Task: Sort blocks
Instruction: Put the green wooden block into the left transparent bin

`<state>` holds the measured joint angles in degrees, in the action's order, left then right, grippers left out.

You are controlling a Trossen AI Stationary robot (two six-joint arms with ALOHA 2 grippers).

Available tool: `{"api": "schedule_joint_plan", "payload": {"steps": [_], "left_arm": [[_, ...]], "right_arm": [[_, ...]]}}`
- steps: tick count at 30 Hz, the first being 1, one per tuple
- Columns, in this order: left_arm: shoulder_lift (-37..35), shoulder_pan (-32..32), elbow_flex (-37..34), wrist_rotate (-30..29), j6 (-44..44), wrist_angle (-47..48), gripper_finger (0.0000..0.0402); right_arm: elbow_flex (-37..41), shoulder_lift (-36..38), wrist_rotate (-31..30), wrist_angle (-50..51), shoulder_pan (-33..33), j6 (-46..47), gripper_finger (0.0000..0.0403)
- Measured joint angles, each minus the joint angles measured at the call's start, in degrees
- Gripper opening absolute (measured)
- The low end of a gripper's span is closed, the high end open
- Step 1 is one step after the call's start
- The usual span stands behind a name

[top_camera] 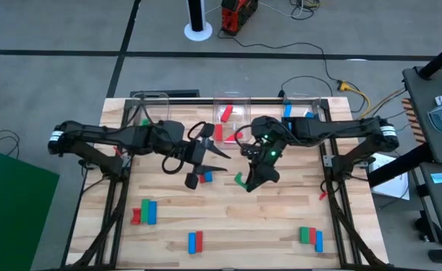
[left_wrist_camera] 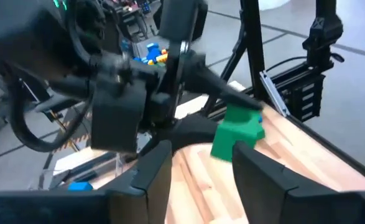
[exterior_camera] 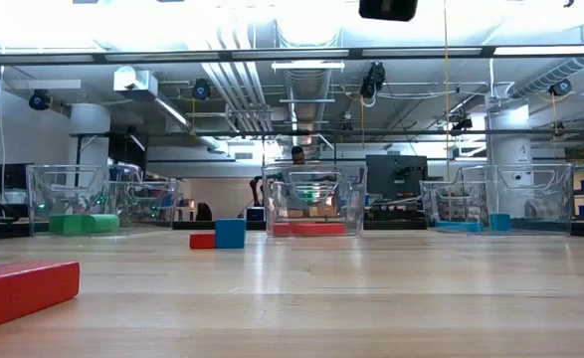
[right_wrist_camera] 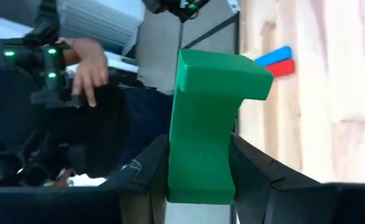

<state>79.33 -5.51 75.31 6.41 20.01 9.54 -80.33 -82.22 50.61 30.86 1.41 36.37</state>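
High view is showing the right gripper (top_camera: 243, 181) hanging over the table (top_camera: 228, 226) just in front of the middle bin (top_camera: 230, 113), pinching a green block (top_camera: 239, 180). In the right wrist view that block (right_wrist_camera: 207, 124) is sitting clamped between the two dark fingers (right_wrist_camera: 151, 165), sticking out past their tips. The left gripper (top_camera: 222, 162) is hovering just left of it, also in front of the middle bin, fingers spread and holding nothing. A red and blue pair (top_camera: 199, 179) is lying beneath the left gripper. Other blocks are lying near the table's front edge, well apart from the middle bin. A person's hand (right_wrist_camera: 89, 68) is showing beyond the table.
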Motion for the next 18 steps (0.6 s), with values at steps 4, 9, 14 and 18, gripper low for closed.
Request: {"api": "schedule_joint_plan", "payload": {"steps": [4,9,14,18], "left_arm": [[0.95,-0.99,0.00,-0.30,1.61,-1.10,0.0177],[1.53,-1.83,-0.02,1.70,1.87,-2.63,0.0208],[1.67,-1.95,-0.02,3.66,1.77,-2.69,0.0221],[2.83,-1.93,-0.02,3.16,1.92,-2.73,0.0222]], "right_arm": [[-1.66,-1.47,2.62,0.04,0.04,-0.70,0.0123],[-2.30,-2.65,5.73,0.08,0.96,-1.01,0.0123],[-2.30,-3.29,8.37,0.06,2.70,-1.10,0.0123],[-2.30,-3.27,8.54,-0.08,3.71,-1.08,0.0123]]}}
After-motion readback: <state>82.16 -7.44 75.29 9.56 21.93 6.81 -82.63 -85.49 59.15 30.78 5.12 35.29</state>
